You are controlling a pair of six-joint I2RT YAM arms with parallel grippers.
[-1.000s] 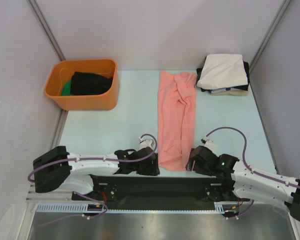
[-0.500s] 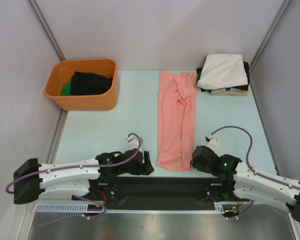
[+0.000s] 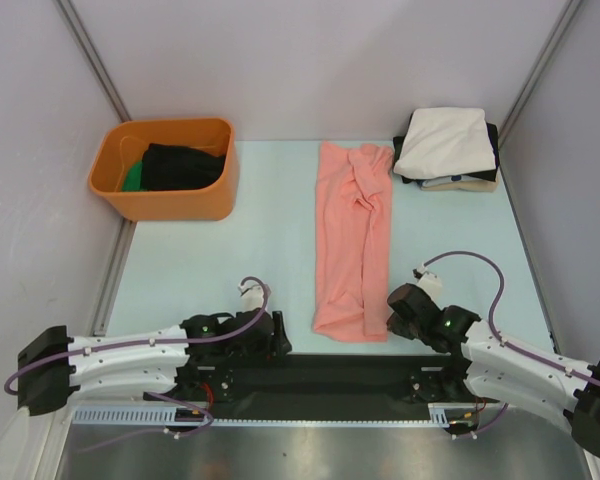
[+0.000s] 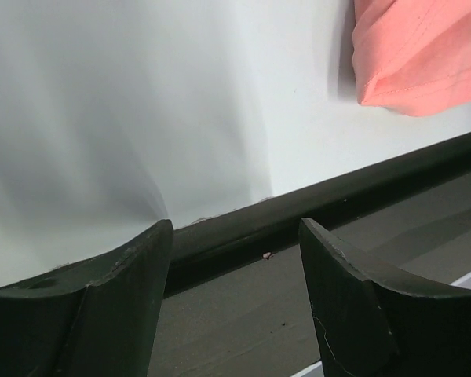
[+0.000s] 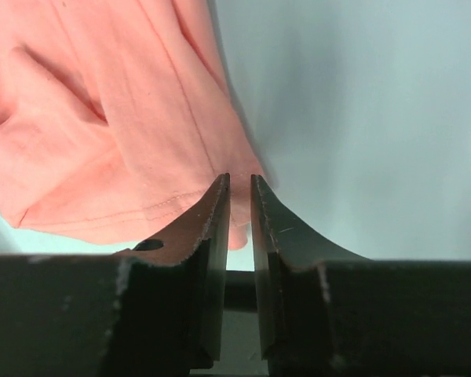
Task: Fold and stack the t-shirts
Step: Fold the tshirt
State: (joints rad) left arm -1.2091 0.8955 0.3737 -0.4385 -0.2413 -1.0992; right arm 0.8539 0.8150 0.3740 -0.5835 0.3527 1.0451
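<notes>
The salmon-pink t-shirt (image 3: 352, 240) lies as a long narrow strip down the middle of the table, and it also shows in both wrist views (image 4: 416, 55) (image 5: 102, 118). My right gripper (image 3: 388, 312) (image 5: 237, 184) sits at its near right corner, jaws drawn to a narrow slit with the hem corner between them. Off to the left, at the table's near edge and well clear of the cloth, my left gripper (image 3: 280, 335) (image 4: 235, 236) is open and holds nothing. Folded t-shirts (image 3: 447, 148), cream-white on top of black and tan, are stacked at the back right.
An orange tub (image 3: 120, 190) at the back left holds a black garment (image 3: 180, 165) and something green (image 3: 132, 178). A black strip (image 3: 320, 372) (image 4: 361, 196) runs along the table's near edge under both grippers. Grey walls close in both sides.
My left arm pulled back left from the shirt's near left corner, jaws open. My right gripper's jaws closed at the near right corner, and the shirt's near end shifted slightly.
</notes>
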